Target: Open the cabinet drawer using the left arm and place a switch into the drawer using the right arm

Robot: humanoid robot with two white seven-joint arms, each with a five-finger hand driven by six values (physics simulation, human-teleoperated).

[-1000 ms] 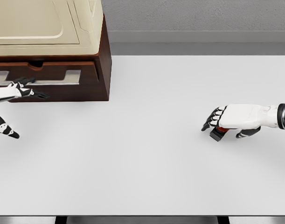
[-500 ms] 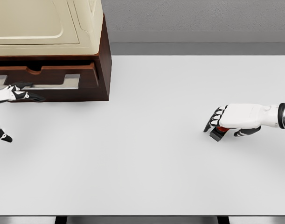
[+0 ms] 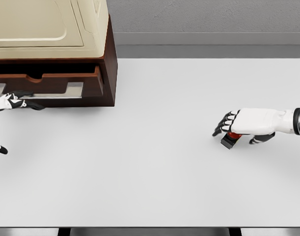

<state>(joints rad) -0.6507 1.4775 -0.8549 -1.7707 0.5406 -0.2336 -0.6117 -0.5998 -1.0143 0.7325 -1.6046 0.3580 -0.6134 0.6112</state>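
Note:
A brown cabinet with a cream top stands at the table's back left. Its drawer sticks out a little, and a silver handle runs along its front. My left hand reaches in from the left edge with its fingers hooked on that handle; the thumb shows lower at the edge. At the right, my right hand is curled over a small black switch with a red part. The switch peeks out under the palm, on or just above the table.
The white table stretches between the cabinet and the right hand. A grey wall runs behind it, and the table's front edge lies along the bottom of the view.
The drawer front has slid out toward me as the left hand drew back to the left edge. The right hand has stayed over the switch, almost still.

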